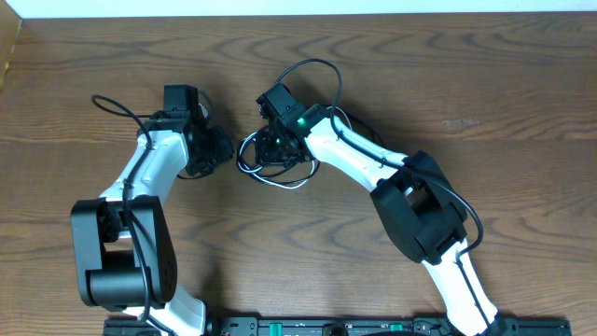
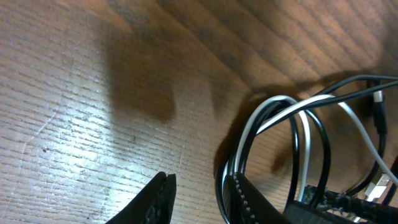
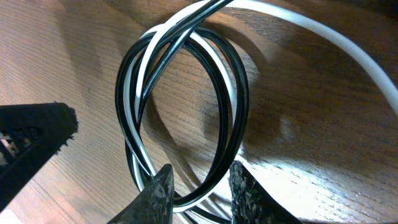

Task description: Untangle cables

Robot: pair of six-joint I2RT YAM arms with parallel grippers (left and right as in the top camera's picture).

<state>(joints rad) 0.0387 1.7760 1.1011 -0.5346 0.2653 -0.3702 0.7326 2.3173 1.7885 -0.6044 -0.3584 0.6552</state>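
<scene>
The cables, one black point(image 3: 239, 93) and one white point(image 3: 348, 50), lie coiled together on the wooden table point(image 1: 466, 84) between my two grippers point(image 1: 272, 168). My right gripper point(image 3: 202, 185) has its fingers part open at the near strands of the coil, which span the gap between them. It sits over the coil's top point(image 1: 269, 145). My left gripper point(image 2: 202, 183) is just left of the coil point(image 1: 222, 149) with its jaws apart. The coil's black point(image 2: 295, 134) and white point(image 2: 247, 134) strands run against the inside of its right finger point(image 2: 245, 193). Bare wood shows in the rest of the gap.
A thick black arm wire point(image 1: 312, 65) arcs above the right wrist. Another arm wire point(image 1: 117, 103) loops off the left arm. The table's far edge point(image 1: 298, 13) runs along the top. The other gripper's black finger point(image 3: 37, 134) shows at the left of the right wrist view.
</scene>
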